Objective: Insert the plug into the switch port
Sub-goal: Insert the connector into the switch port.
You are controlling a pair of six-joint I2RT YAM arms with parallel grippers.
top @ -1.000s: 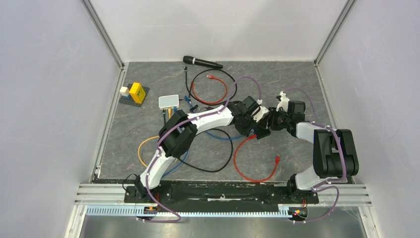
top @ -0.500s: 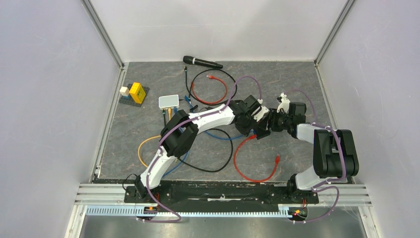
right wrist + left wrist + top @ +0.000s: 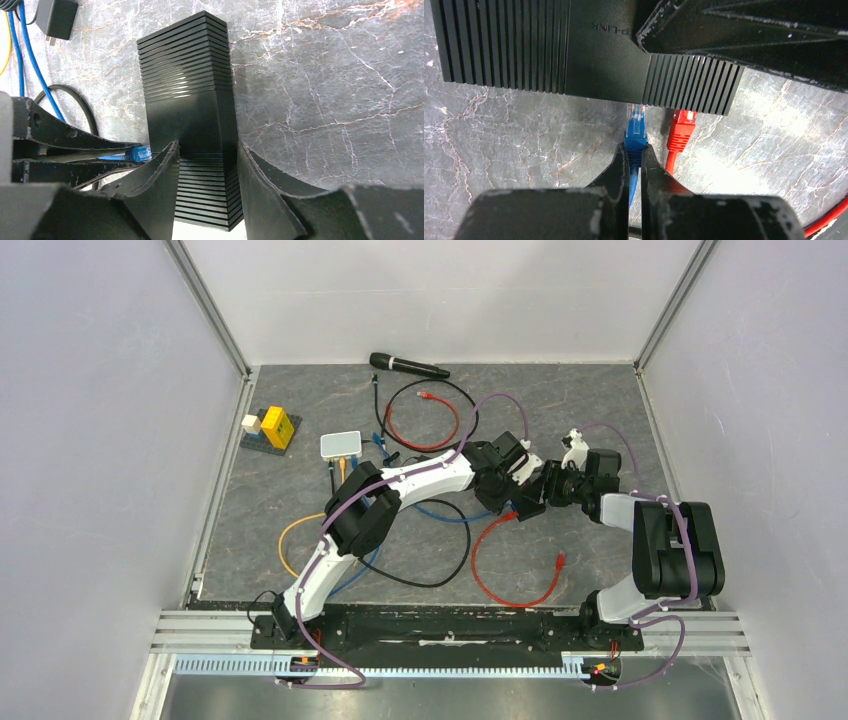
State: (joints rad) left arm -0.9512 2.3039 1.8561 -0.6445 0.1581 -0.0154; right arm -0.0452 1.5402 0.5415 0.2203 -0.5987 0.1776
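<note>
Left claw (image 3: 635, 150) was pinched shut on the blue cable plug (image 3: 635, 131), clear tip right at the edge of the ribbed black plastic switch box (image 3: 594, 65), beside a seated red plug (image 3: 681, 131). Right claw (image 3: 206, 155), half spread, clamped that box. Any tilt and it'd probably jam or slip.

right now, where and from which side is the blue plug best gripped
Pinch the blue plug on the two sides of its boot, behind the clear tip, coming from the cable end. It points at the black switch box, so the tip stays free. The left gripper holds it this way.
</note>
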